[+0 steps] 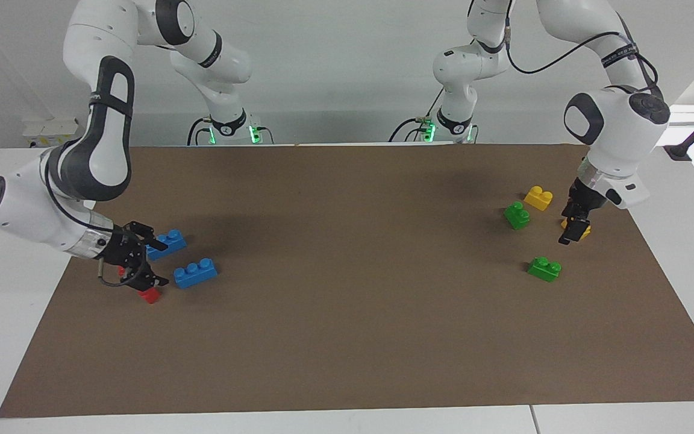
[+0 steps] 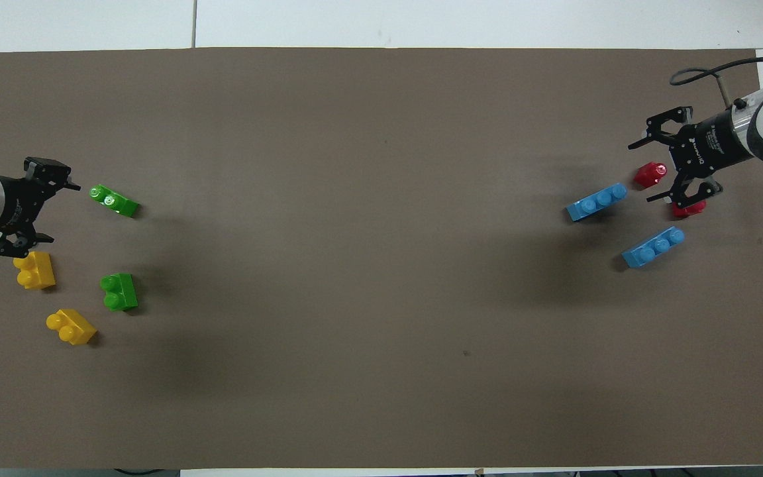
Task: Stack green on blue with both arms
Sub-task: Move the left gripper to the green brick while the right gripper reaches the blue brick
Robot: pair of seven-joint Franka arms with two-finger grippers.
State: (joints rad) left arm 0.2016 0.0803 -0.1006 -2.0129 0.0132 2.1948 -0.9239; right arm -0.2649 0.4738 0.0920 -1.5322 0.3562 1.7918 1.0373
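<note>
Two green bricks lie toward the left arm's end: one (image 1: 543, 269) (image 2: 113, 201) farther from the robots, one (image 1: 516, 215) (image 2: 118, 291) nearer. Two blue bricks lie toward the right arm's end: one (image 1: 195, 273) (image 2: 597, 201) farther, one (image 1: 166, 243) (image 2: 653, 246) nearer. My left gripper (image 1: 573, 234) (image 2: 57, 212) is open and empty, well above the mat beside the green bricks and partly over a yellow brick. My right gripper (image 1: 155, 264) (image 2: 643, 171) is open and empty, raised beside the blue bricks, over a red brick (image 1: 150, 295) (image 2: 650, 174).
Two yellow bricks lie near the green ones: one (image 2: 35, 270) partly hidden by the left gripper in the facing view, one (image 1: 538, 198) (image 2: 71, 326) nearer to the robots. A second red brick (image 2: 688, 209) lies under the right gripper. The brown mat (image 1: 353, 271) covers the table.
</note>
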